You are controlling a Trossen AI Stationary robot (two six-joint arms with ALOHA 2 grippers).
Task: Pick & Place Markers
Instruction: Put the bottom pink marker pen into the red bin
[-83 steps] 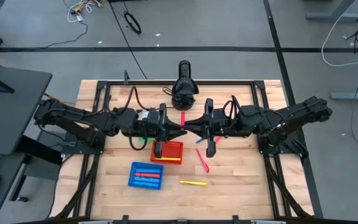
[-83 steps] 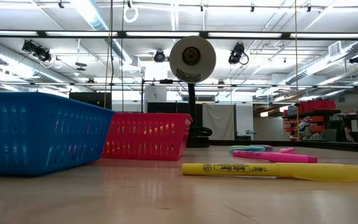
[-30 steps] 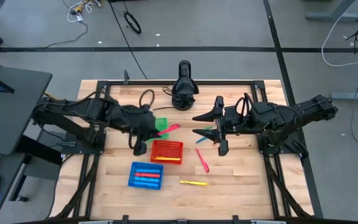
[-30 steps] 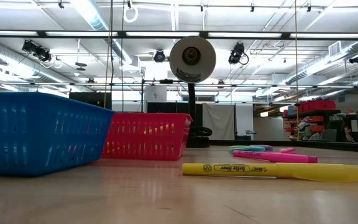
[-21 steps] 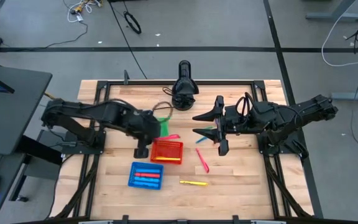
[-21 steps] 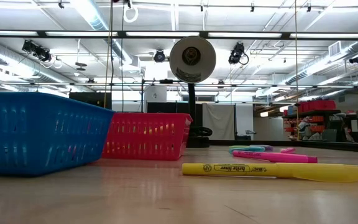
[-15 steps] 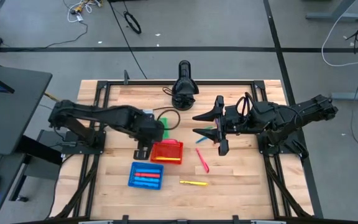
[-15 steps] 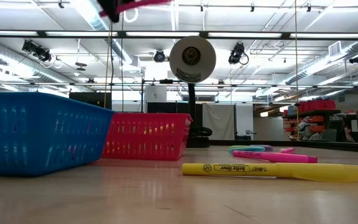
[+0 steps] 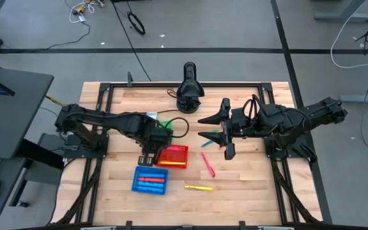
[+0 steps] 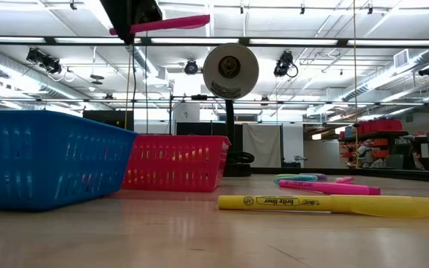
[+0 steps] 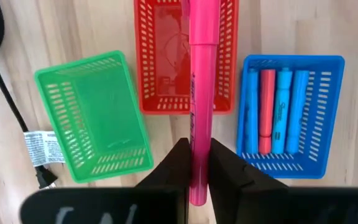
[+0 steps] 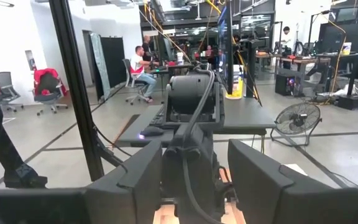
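1. We see the left tool (image 11: 196,163) clenched on a pink marker (image 11: 201,93), which it holds high over the bench (image 9: 248,191), above the red basket (image 9: 172,156).
2. In the left wrist view the pink marker runs lengthwise over the red basket (image 11: 166,62), with the green basket (image 11: 92,118) on one side and the blue basket (image 11: 328,118) on the other.
3. The blue basket holds four markers (image 11: 274,109): three blue and one red.
4. In the low view the pink marker (image 10: 171,23) shows near the ceiling line, level, sticking out of the dark tool.
5. The right tool (image 9: 204,126) hangs over the bench's middle with its fingers spread, holding nothing.
6. Loose markers lie on the bench: a yellow marker (image 9: 199,188) near the front, a second pink marker (image 9: 207,164) beside the red basket.
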